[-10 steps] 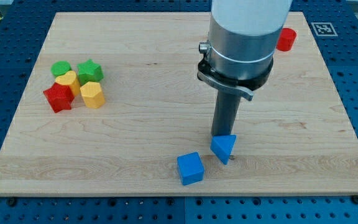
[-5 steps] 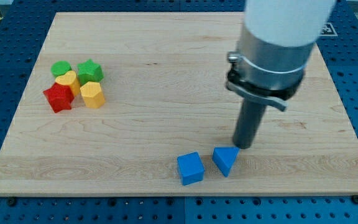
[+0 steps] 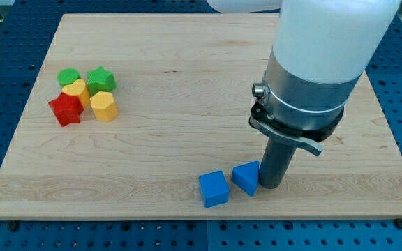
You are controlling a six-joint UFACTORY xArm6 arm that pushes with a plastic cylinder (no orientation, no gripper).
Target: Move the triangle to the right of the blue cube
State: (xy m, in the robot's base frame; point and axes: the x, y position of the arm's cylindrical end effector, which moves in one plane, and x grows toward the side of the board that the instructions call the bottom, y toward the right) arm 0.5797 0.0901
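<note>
Near the left edge of the pale wooden tabletop [image 3: 152,90], five small blocks huddle together: a green round block [image 3: 68,76], a green star-shaped block [image 3: 101,79], a yellow block [image 3: 76,90], a red star-shaped block [image 3: 65,109] and an orange-yellow hexagonal block [image 3: 104,105].

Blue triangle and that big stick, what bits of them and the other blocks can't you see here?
- Blue triangle: no part hidden behind my tip in the camera view.
- Whether it touches the blue cube: no, a small gap shows.
- Yellow block: shape unclear, crowded by the green and red blocks.
- Arm's upper part: cut off by the view's top.
</note>
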